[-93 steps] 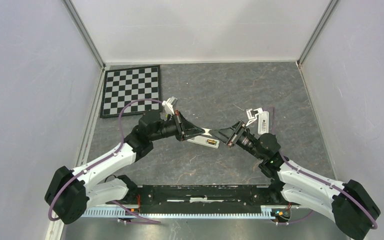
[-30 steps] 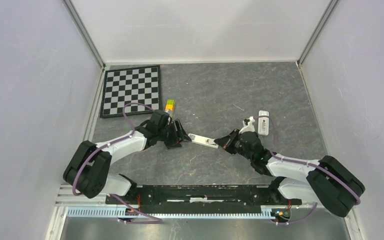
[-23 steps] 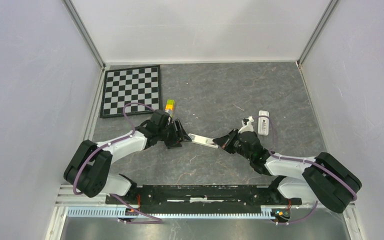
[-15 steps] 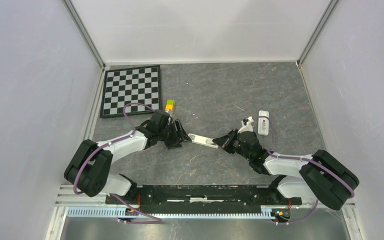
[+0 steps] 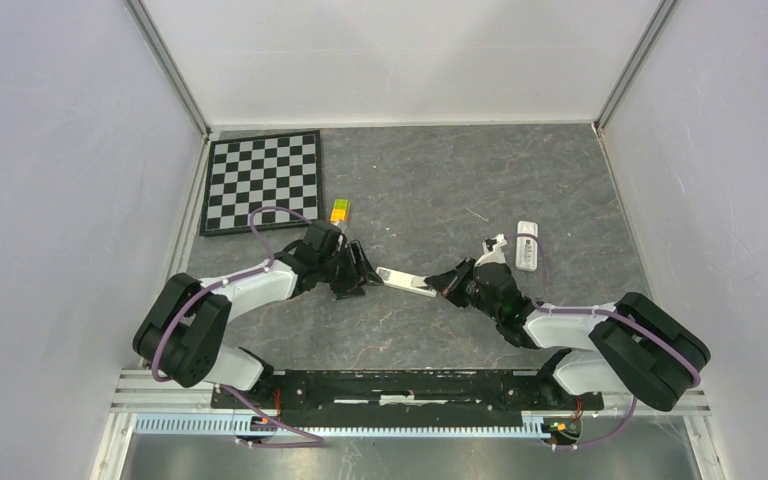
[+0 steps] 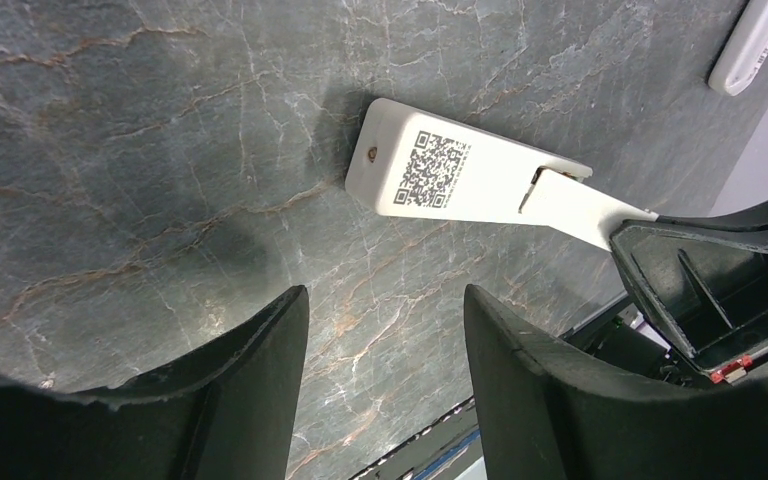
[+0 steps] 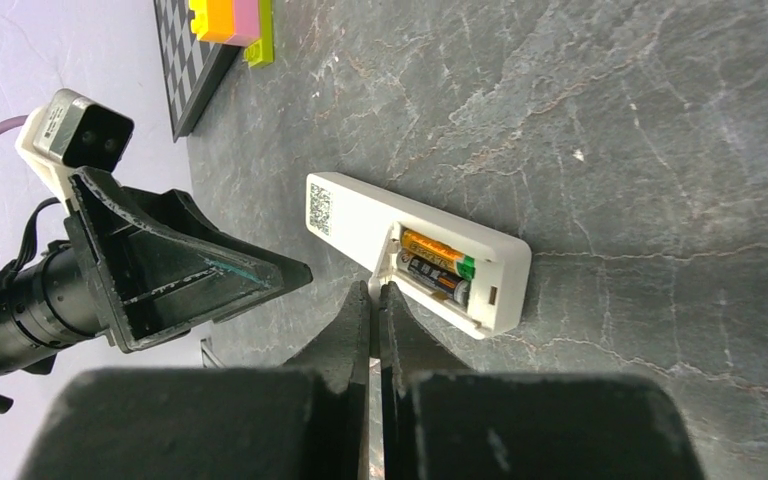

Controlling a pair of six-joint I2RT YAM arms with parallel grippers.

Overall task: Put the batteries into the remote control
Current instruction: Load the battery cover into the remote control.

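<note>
The white remote control (image 5: 405,281) lies flat between both arms, its QR-code back (image 6: 430,170) facing up. In the right wrist view its compartment is uncovered, and two batteries lie in it side by side: a gold one (image 7: 435,247) and a dark one (image 7: 430,272). My right gripper (image 7: 375,288) is shut on the thin white battery cover (image 6: 580,205), which slants up from the remote's right end. At the left end, my left gripper (image 6: 385,300) is open with only table between its fingers, just short of the remote.
A checkerboard mat (image 5: 263,180) lies at the back left, with a yellow, orange and pink block (image 5: 340,211) beside it. A slim white device (image 5: 527,245) rests behind the right arm. The enclosure walls stand on three sides.
Three seconds ago both grippers met above the remote; they now sit low at its two ends. Over the last second the left jaws have narrowed slightly, and the remote has stayed put.
</note>
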